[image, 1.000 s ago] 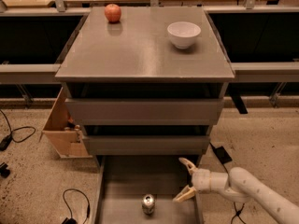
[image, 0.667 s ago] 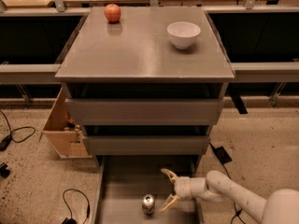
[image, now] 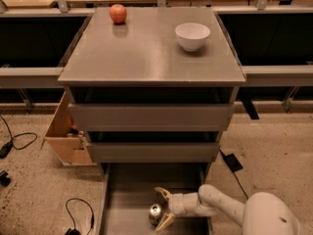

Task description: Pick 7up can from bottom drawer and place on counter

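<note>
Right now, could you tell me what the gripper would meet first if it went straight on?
Most likely the 7up can: the gripper, open and pointing leftward in the picture inside the bottom drawer, has the can right at its fingertips, though depth is hard to judge.

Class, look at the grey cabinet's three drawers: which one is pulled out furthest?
The bottom drawer: its floor lies exposed, holding the 7up can, which the open gripper flanks.

My arm [image: 222, 208], all smooth rounded white shells, tapers to my gripper [image: 162, 208] in the bottom drawer [image: 128, 196], two splayed tan fingers [image: 163, 194].
</note>
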